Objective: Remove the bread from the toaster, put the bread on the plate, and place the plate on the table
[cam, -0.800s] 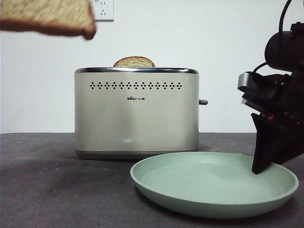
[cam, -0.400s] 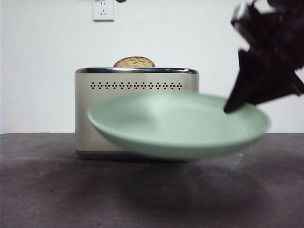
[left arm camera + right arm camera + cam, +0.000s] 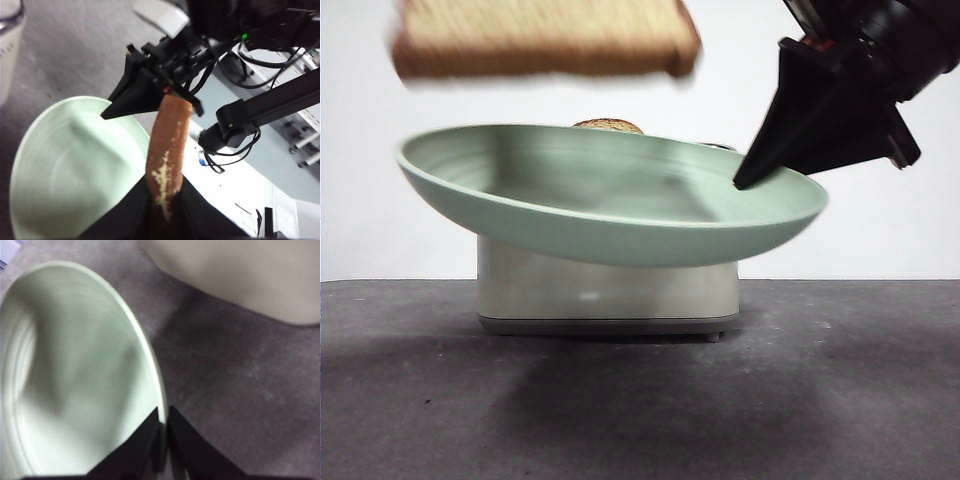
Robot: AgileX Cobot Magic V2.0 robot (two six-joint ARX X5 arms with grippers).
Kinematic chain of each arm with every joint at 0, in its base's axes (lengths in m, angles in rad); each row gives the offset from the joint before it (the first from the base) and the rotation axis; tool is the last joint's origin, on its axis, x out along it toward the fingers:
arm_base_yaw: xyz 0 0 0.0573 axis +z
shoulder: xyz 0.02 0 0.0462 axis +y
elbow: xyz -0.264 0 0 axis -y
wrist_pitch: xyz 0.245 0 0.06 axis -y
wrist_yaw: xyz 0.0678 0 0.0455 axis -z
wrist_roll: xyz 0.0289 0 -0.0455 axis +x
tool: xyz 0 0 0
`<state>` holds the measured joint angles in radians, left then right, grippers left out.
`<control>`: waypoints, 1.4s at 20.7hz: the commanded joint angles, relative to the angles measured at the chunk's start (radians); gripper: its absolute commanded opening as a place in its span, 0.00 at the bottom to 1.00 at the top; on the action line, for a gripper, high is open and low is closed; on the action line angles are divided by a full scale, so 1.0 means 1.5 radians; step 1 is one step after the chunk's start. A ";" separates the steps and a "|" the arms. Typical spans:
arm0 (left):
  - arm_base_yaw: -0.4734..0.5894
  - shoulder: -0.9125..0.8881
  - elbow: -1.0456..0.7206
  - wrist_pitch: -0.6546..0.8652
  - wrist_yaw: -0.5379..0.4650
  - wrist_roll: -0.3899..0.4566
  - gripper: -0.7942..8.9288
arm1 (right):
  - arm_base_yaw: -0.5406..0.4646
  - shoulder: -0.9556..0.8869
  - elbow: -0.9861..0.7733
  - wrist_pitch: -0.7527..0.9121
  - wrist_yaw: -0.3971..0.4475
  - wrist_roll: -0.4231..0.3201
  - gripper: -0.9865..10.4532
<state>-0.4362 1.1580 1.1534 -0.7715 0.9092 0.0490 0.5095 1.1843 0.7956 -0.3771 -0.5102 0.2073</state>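
Hanging blurred above the raised plate (image 3: 610, 215): bread (image 3: 545, 38), one tan slice with brown crust, pinched edge-on in the left gripper (image 3: 164, 192). Plate, one, matte pale green, tilted clear of the table (image 3: 640, 400), rim clamped by the right gripper (image 3: 164, 432). Toaster (image 3: 608, 292), one, cream, largely hidden behind the plate; second slice (image 3: 608, 125) barely showing.

We see plain white wall (image 3: 400, 220) behind, far side, evenly lit, no marks. Dark shadow patch (image 3: 620, 400) on surface near us, centre. In left wrist view: pale blue-grey floor (image 3: 280, 165) beyond table edge, white bench (image 3: 235, 192) with cables (image 3: 260, 55), blurred white rack (image 3: 305, 150) at far right.
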 commanded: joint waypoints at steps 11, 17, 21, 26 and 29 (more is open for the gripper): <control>-0.046 0.211 0.009 0.024 0.002 0.009 0.34 | 0.017 0.003 0.003 0.027 0.008 0.031 0.09; -0.050 0.205 0.017 0.034 -0.012 0.012 0.40 | 0.017 0.003 0.003 0.021 0.008 0.027 0.09; -0.071 0.196 0.065 0.000 -0.105 0.034 0.40 | 0.017 0.003 0.003 0.006 0.009 0.021 0.09; -0.109 0.194 0.140 -0.063 -0.212 0.062 0.40 | 0.017 0.003 0.003 0.001 0.009 0.019 0.09; -0.115 0.194 0.186 -0.102 -0.230 0.067 0.40 | 0.017 0.003 0.003 0.001 0.012 0.019 0.09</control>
<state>-0.5999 1.4467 1.4113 -0.9340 0.5655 0.1303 0.5282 1.1843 0.7944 -0.3870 -0.4820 0.2329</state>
